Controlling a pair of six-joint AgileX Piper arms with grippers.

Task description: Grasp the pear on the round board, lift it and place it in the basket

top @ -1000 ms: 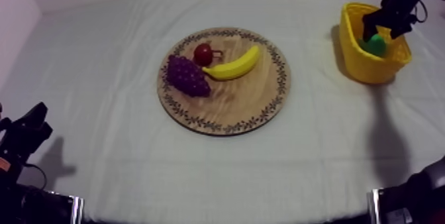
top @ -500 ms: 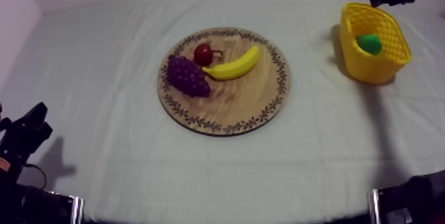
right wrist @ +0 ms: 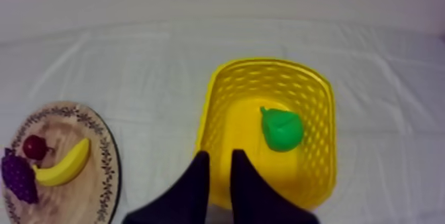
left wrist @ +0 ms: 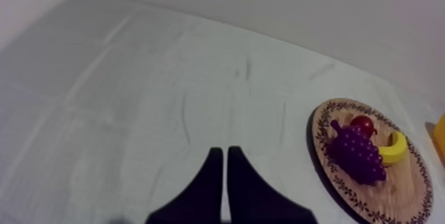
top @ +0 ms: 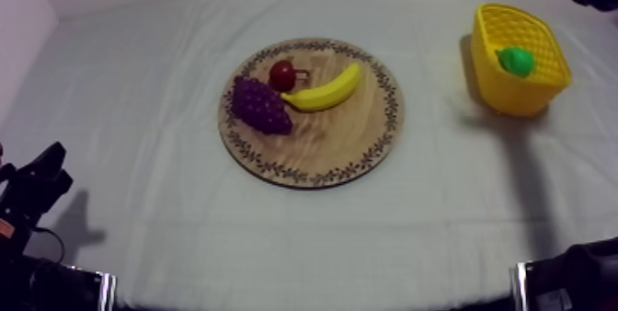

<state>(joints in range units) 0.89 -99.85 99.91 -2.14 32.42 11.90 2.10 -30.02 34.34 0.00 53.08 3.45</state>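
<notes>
Over the yellow basket [right wrist: 265, 64] holding the pear [right wrist: 281, 128], my right claw [right wrist: 217, 155] hung parted and empty; my left claw [left wrist: 222, 151] was clenched.

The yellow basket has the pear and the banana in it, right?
Not quite. The yellow basket holds just the pear; the banana lies on the wooden board, as the top view shows.

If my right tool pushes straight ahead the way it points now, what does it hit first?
Probably the near wall of the yellow basket, just ahead of the right tool; the pear lies farther in, to one side. Depth is unclear.
</notes>
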